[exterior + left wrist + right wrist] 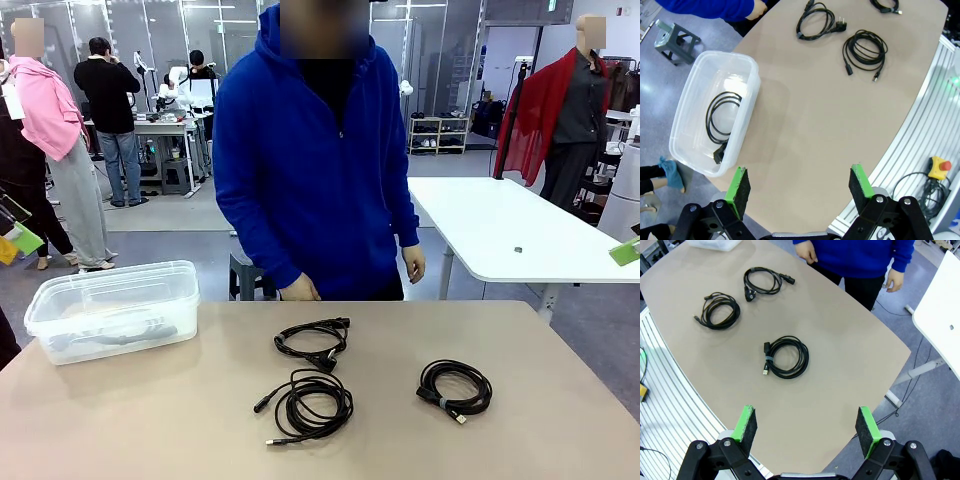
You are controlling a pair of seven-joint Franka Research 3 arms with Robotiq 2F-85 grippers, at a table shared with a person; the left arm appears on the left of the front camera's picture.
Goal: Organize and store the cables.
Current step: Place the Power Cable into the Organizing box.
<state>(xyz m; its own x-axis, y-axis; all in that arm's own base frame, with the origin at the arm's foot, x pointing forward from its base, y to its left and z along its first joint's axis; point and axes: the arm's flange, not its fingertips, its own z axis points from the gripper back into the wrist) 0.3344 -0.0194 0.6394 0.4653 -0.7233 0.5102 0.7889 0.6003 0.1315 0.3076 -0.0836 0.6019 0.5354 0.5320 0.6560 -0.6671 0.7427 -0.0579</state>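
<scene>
Both sets of jaws stand wide apart and empty above the robot's edge of the desk [150, 420]. In the left wrist view the left jaws' green pads [738, 186] are spread over bare desk, and in the right wrist view the right jaws' green pads [867, 426] are likewise spread and touch nothing.

Three black cables lie coiled on the desk, none touching another. The near coil [343, 403] sits closest to the robot, about mid-desk, with two plug ends trailing to its left. The right coil [483, 392] lies well to that side, a gold-tipped plug at its front. The far coil [322, 358] lies just beyond the near one, looser in shape.

At the far left stands a clear plastic box [112, 310], open-topped. The left wrist view shows another black cord [709, 120] coiled inside it.

Across the desk stands a person [310, 160] in a blue hoodie, one hand [300, 290] at the far edge.
</scene>
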